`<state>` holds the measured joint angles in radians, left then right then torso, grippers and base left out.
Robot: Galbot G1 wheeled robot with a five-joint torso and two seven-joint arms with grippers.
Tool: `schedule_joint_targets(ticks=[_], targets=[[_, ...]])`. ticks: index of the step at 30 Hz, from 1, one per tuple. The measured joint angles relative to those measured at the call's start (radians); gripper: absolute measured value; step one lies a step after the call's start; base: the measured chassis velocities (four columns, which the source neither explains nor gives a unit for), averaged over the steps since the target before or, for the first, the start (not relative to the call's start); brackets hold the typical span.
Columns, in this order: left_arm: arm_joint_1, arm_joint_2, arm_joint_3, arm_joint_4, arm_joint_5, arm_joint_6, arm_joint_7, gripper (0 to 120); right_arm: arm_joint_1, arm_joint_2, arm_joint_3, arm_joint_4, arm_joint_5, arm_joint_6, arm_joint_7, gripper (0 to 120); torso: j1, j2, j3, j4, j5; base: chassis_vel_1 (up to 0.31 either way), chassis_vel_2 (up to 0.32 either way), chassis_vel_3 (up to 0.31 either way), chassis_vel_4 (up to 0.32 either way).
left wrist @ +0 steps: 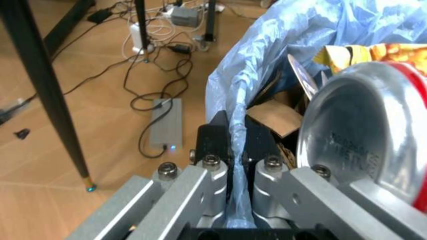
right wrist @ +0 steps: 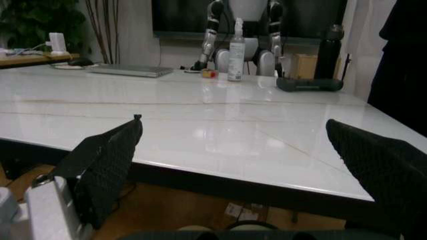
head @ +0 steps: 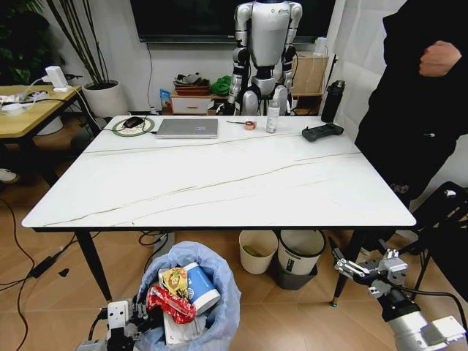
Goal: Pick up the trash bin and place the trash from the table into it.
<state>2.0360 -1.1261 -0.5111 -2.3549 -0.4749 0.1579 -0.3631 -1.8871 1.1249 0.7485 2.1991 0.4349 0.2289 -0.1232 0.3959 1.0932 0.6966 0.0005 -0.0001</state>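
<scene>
The trash bin (head: 219, 307) with its crinkly light-blue bag is held up off the floor in front of the table (head: 219, 183). It holds trash: a crushed red can (head: 170, 303), a yellowish wrapper (head: 173, 278), a blue-and-white paper cup (head: 201, 287) and a flat white pouch (head: 179, 330). My left gripper (head: 142, 319) is at the bin's left rim. In the left wrist view it (left wrist: 235, 167) is shut on the bag's edge (left wrist: 230, 100), next to the can's silvery round bottom (left wrist: 363, 135). My right gripper (head: 341, 264) hovers low off the table's front right corner, fingers (right wrist: 107, 165) spread wide and open.
On the table's far side lie a silver laptop (head: 187, 129), a spray bottle (head: 273, 117), a black controller (head: 322, 131) and a black flask (head: 332, 101). A cream bin (head: 257, 251) and a dark grey bin (head: 300, 257) stand under the table. A person in black (head: 417, 110) stands at right.
</scene>
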Motion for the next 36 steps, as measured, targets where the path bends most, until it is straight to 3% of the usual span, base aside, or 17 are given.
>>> schedule_joint_targets(ticks=[7, 22, 31, 36], targets=[[-0.038, 0.034, 0.002, 0.018, -0.085, -0.031, -0.005, 0, 0.004, -0.003, -0.006, 0.000, 0.003, -0.004, 0.001, 100, 0.000, 0.000, 0.000, -0.0001, 0.0000, 0.000, 0.000, 0.000, 0.000], [-0.060, 0.030, 0.013, 0.023, -0.151, -0.047, -0.012, 0, 0.007, -0.005, -0.010, 0.000, 0.007, -0.008, 0.003, 100, -0.001, -0.003, -0.001, -0.0001, 0.0002, 0.000, 0.000, 0.000, 0.000], [-0.099, -0.009, 0.013, 0.084, -0.154, -0.041, -0.003, 0, 0.007, -0.005, -0.011, 0.000, 0.008, -0.008, 0.003, 100, -0.015, -0.033, -0.017, -0.0003, 0.0002, 0.000, 0.000, 0.000, 0.000], [-0.094, -0.089, 0.020, 0.151, -0.114, -0.050, 0.020, 0, 0.008, -0.006, -0.012, 0.000, 0.008, -0.009, 0.004, 100, -0.029, -0.064, -0.035, 0.0000, -0.0001, 0.000, 0.000, 0.000, 0.000]])
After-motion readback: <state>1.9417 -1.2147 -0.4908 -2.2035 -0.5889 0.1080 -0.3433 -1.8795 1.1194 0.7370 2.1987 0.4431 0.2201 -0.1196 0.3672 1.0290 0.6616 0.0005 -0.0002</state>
